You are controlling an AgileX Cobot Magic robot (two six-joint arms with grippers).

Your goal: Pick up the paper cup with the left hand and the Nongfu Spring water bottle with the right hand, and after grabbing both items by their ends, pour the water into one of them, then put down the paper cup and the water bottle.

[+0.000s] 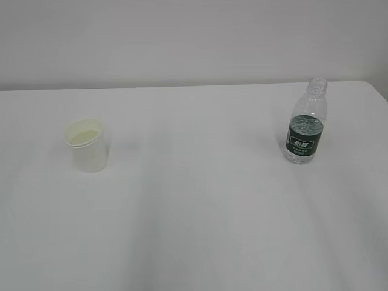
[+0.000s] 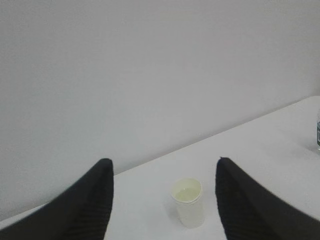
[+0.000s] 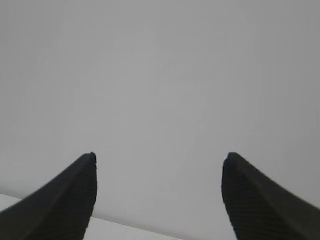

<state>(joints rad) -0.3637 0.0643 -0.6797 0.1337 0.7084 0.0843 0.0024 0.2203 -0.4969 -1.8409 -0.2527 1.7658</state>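
**Both grippers spread, nothing held**

The left gripper [image 2: 162,167] is hanging spread wide, its fingers cropped at the frame's bottom, the paper cup [image 2: 188,202] standing ahead between them on the table [image 2: 270,145]. The right gripper [image 3: 160,160] is gaping at blank wall. The bottle [image 1: 305,122] is standing uncapped, well apart from the cup; its water level is unclear.
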